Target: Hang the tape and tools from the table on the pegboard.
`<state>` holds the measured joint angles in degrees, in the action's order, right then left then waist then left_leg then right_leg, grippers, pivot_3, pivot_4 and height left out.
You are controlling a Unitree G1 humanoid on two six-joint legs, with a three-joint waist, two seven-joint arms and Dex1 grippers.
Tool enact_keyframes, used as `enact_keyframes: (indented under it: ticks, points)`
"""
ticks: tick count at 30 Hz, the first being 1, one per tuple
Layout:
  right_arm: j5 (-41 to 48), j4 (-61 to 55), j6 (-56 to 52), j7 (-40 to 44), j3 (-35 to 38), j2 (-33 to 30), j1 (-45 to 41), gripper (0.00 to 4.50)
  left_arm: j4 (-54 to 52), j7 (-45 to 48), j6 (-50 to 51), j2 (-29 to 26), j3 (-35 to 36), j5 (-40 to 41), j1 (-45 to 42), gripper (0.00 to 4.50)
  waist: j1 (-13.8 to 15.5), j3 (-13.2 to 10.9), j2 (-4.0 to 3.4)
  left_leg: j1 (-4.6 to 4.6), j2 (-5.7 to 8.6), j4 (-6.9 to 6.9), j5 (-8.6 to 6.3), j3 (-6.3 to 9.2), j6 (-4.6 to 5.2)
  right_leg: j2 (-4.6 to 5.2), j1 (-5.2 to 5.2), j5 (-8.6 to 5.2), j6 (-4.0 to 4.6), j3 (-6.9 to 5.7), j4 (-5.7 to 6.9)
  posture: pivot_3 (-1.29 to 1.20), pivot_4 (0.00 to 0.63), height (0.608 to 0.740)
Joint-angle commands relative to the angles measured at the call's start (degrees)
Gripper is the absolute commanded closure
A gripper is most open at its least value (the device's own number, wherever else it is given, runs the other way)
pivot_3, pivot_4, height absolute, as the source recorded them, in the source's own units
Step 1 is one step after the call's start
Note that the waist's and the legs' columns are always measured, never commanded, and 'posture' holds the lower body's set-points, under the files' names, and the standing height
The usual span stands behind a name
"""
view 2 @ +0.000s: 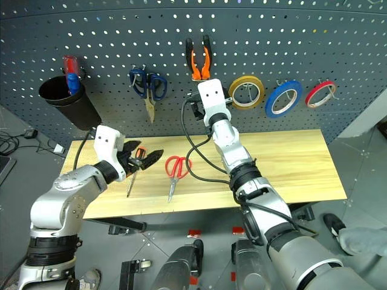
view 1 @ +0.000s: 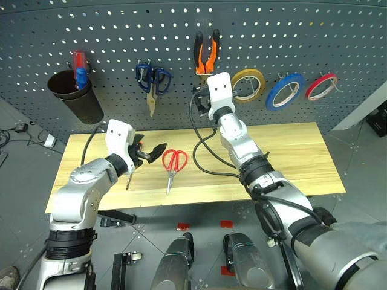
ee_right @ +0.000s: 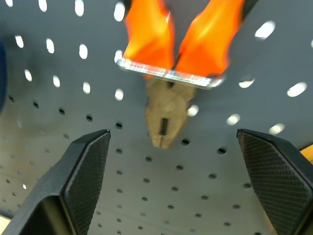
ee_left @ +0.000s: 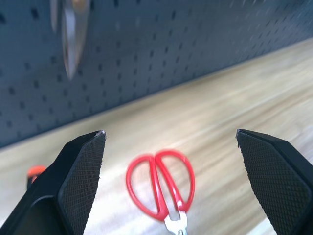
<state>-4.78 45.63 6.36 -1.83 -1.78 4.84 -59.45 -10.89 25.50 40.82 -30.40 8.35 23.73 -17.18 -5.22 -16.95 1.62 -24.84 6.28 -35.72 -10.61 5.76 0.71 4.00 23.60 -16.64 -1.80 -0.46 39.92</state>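
Our right tool [ee_right: 171, 186] gapes empty just below the pliers [view 1: 206, 53], which already hang on the pegboard [view 1: 338, 36] beside the yellow tape [view 1: 285, 90]. Our left tool [ee_left: 171, 181] gapes over the table [view 1: 290, 151], red scissors [view 1: 173, 164] close by, likely next.

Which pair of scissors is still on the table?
The red-handled scissors, lying flat on the table near the open left gripper. The blue-handled scissors hang on the pegboard.
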Motion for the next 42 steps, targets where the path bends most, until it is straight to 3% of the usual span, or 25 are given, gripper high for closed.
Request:
enact_keyframes:
  ticks: [1,7,11,17,26,39,42]
  points:
    - [1.27,-14.69,-7.7,6.53,-2.75,-0.92,7.06,0.04,-1.06,-2.3,1.99,1.07,-0.6,-1.19,2.05,0.0,0.0,0.02,0.02,0.0,0.0,0.0,0.0,0.0,0.0,0.0,-0.02,0.0,0.0,0.0,-0.01,-0.15,0.278,0.74]
    - [12.37,-50.58,-35.78,27.53,-11.43,-10.57,29.85,0.04,0.41,-9.7,6.6,3.69,-5.0,-7.29,5.89,0.0,0.15,0.02,0.02,-0.01,0.0,-0.03,-0.13,0.03,0.18,-0.01,-0.05,0.0,-0.02,0.0,-0.04,-0.16,0.282,0.74]
    - [17.1,-63.38,-47.53,31.57,-13.18,-16.41,37.36,0.04,3.01,-11.8,7.42,5.32,-9.09,-10.98,6.25,0.0,0.02,0.03,0.01,-0.02,-0.01,-0.05,-0.17,0.05,0.23,0.0,-0.02,0.03,0.0,-0.01,0.02,-0.18,0.285,0.74]
    - [19.8,-68.53,-53.59,31.95,-13.59,-18.09,39.11,0.04,14.68,-15.06,9.65,11.67,-9.69,-12.91,-0.4,0.0,0.22,0.08,0.08,0.04,-0.09,-0.19,-0.07,0.23,0.08,-0.07,-0.14,0.06,-0.07,-0.21,0.01,-0.2,0.274,0.74]
    - [21.36,-66.6,-55.35,31.24,-11.07,-17.99,37.65,0.04,28.86,-12.51,5.41,12.55,-14.07,-17.46,-7.18,0.0,0.16,0.27,0.15,0.02,-0.05,-0.19,-0.08,0.21,0.02,-0.06,-0.16,0.12,-0.1,-0.23,-0.02,-0.21,0.255,0.74]
    - [24.8,-64.82,-59.05,29.7,-7.23,-15.73,36.02,0.0,37.85,-5.54,4.09,12.46,-16.86,-20.58,-8.66,4.0,0.1,2.13,-0.28,0.16,-0.04,-0.22,-0.11,0.23,0.05,-0.04,-0.35,0.12,-0.12,-0.24,-0.04,-0.22,0.235,0.74]
    - [25.08,-64.98,-59.02,29.25,-7.31,-15.78,36.0,0.0,36.71,-5.14,2.54,11.97,-16.18,-20.83,-8.15,4.19,0.07,2.39,-0.27,0.17,-0.04,-0.22,-0.11,0.24,0.04,-0.05,-0.35,0.12,-0.12,-0.25,-0.04,-0.23,0.23,0.74]
